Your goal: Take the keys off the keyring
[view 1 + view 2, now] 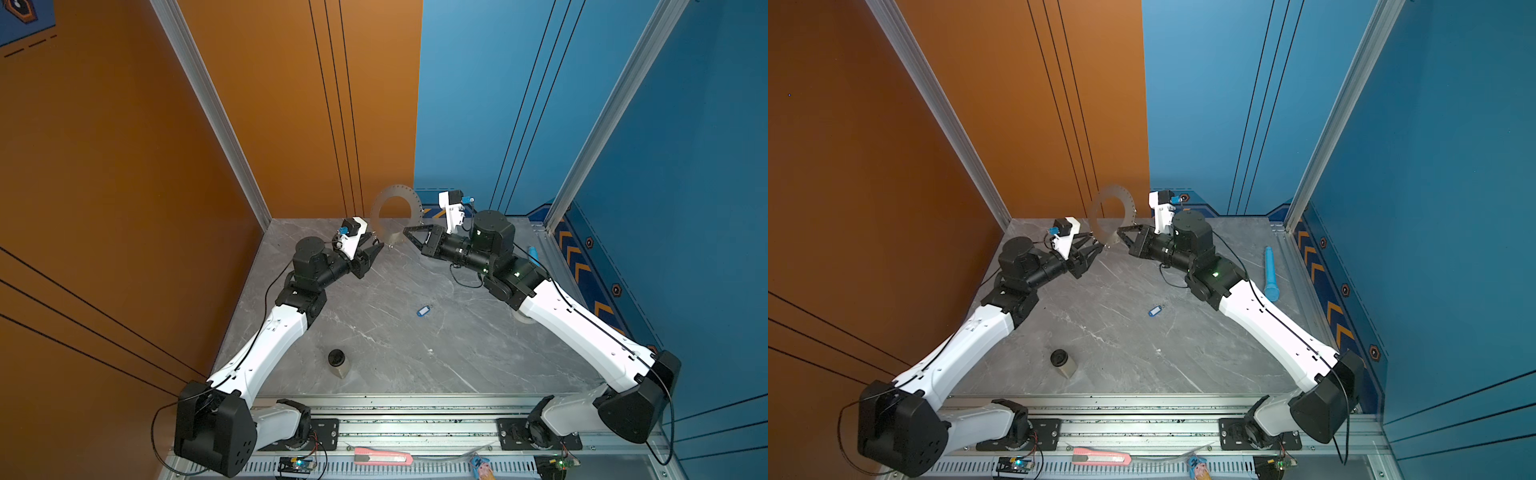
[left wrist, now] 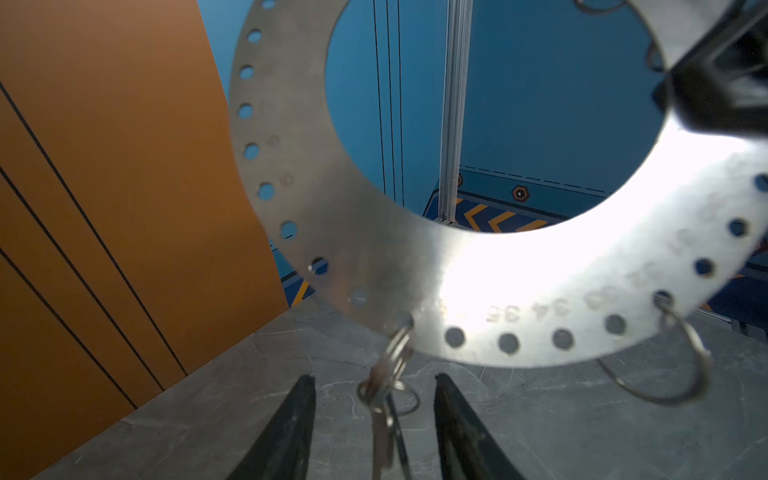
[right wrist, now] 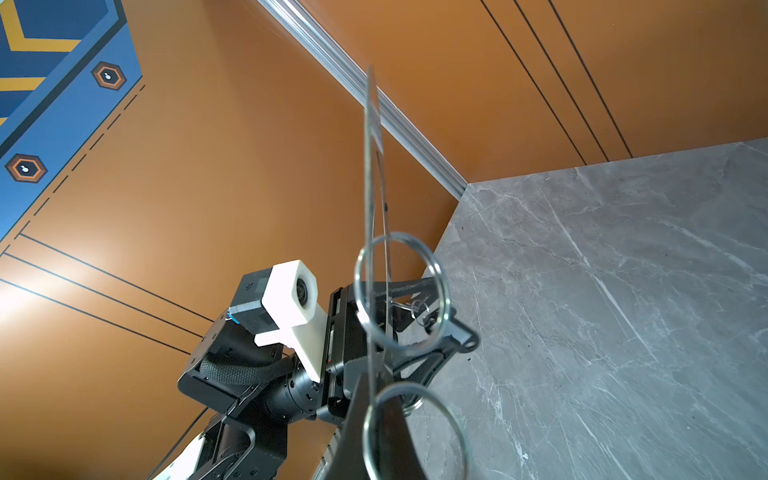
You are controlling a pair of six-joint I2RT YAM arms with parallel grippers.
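Left hand (image 1: 377,245) low beside keyring (image 1: 376,218), jaws apart, dangling key (image 2: 382,419) between them, untouched. Key hangs by small wire loop (image 2: 399,345) from keyring's lower rim; colour unclear, seen edge-on. Keyring upright above counter (image 1: 395,353), right hand (image 1: 406,230) pinched shut on its rim. Blue key (image 1: 423,310) already off, lying on counter further right. Risk: jaws catch only thin loops, slip off. Hard tug could twist flat keyring out of that narrow pinch, drop it.

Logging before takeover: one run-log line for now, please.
right gripper: shut on keyring, held upright off table | left gripper: open, straddling hanging loops | blue tag: loose on table
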